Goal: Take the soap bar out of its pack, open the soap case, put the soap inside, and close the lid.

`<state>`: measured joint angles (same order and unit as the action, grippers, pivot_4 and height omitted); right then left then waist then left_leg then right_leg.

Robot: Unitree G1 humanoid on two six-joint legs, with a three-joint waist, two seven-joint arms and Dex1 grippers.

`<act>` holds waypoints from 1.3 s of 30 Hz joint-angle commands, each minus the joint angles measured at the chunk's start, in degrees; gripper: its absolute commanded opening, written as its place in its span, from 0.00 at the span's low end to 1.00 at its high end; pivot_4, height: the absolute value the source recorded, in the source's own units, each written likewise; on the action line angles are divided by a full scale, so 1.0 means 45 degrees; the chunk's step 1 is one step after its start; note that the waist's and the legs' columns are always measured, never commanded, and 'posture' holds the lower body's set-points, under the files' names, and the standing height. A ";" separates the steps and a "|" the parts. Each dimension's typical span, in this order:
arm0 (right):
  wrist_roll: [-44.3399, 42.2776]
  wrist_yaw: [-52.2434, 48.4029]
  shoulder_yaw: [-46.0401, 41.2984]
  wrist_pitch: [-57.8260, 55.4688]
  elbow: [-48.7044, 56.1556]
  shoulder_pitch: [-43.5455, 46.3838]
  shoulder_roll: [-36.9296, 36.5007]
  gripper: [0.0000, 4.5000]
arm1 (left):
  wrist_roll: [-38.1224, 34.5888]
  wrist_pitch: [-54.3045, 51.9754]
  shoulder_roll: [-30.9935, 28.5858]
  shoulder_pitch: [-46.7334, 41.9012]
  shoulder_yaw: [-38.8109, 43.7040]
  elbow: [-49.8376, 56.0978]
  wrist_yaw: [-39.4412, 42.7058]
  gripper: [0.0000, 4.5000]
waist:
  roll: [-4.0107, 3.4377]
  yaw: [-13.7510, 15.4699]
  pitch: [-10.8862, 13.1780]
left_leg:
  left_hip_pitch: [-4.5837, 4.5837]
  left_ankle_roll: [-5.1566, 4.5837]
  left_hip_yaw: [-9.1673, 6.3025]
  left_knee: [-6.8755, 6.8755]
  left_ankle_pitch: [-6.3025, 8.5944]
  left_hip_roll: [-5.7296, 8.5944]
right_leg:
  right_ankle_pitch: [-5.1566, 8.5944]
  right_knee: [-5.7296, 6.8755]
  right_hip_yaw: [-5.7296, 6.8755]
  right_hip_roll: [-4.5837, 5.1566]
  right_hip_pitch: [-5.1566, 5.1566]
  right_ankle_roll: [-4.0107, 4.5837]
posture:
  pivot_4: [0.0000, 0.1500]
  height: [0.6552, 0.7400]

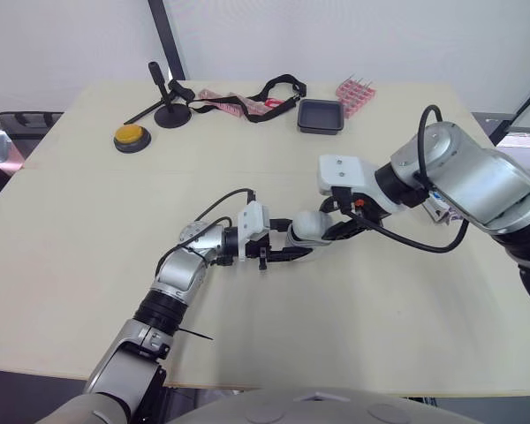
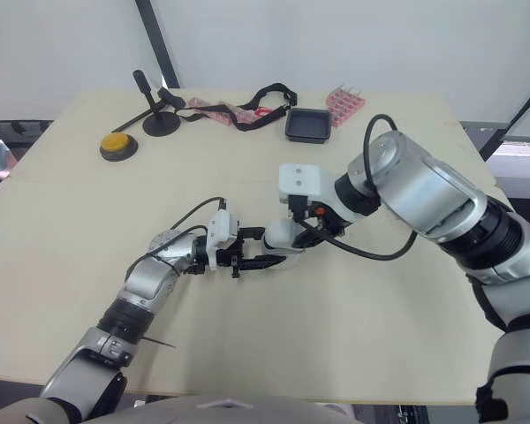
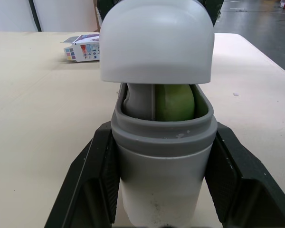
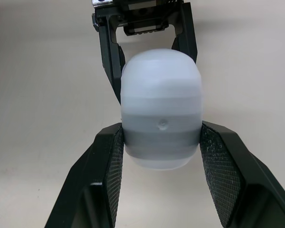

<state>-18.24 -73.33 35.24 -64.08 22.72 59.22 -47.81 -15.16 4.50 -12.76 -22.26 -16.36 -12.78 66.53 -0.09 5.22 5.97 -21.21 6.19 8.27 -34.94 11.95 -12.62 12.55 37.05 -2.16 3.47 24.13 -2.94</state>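
As left hand [image 3: 162, 140] clasps soap case [image 3: 161, 175], soap [image 3: 175, 102] inside

Soap case [image 1: 305, 231] is out over mid-table, held upright between the arms: white body, grey collar, pinched at the body end by the left gripper [image 3: 162, 135]. Its rounded white lid [image 3: 156, 40] is ajar, a gap open under its rim, clamped by the right gripper [image 4: 161, 128]. Green soap bar [image 3: 175, 102] sits inside, showing through that gap. The pack [image 3: 83, 47], a small colourful carton, lies on the table well apart
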 commanded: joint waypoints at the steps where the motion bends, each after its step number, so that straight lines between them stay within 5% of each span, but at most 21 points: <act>1: -0.0039 -0.0132 -0.0038 0.0144 0.0038 0.0435 0.0029 0.43 | 0.0005 0.0040 -0.0041 0.0024 0.0010 0.0133 -0.0027 0.42 | 0.0000 0.0001 0.0000 | -0.0001 0.0000 0.0000 0.0000 0.0000 0.0000 | 0.0000 0.0000 0.0000 0.0000 0.0000 0.0000 | 1.00 1.00; 37: 0.0954 -0.0551 0.1359 0.0892 -0.0116 0.0361 0.0324 0.43 | 0.0026 0.0042 0.0022 0.0141 -0.0032 0.0290 -0.0221 0.42 | 0.0006 -0.0006 -0.0005 | 0.0011 0.0001 0.0000 -0.0002 -0.0001 0.0001 | 0.0000 0.0006 -0.0002 0.0000 -0.0009 0.0000 | 1.00 1.00; 39: 0.1048 -0.0411 0.1249 0.1002 -0.0201 0.0331 0.0393 0.66 | 0.0019 0.0016 0.0009 0.0172 -0.0045 0.0331 -0.0223 0.42 | 0.0013 -0.0007 -0.0009 | 0.0013 0.0001 0.0000 -0.0002 0.0000 0.0001 | 0.0000 0.0006 -0.0002 0.0000 -0.0010 0.0000 | 1.00 1.00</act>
<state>-13.75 -75.38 40.26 -59.71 22.11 61.12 -46.45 -15.09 4.50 -12.58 -21.85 -16.41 -12.56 65.60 -0.03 5.19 5.93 -21.16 6.20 8.27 -34.95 11.95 -12.61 12.55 37.08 -2.16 3.47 24.08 -2.94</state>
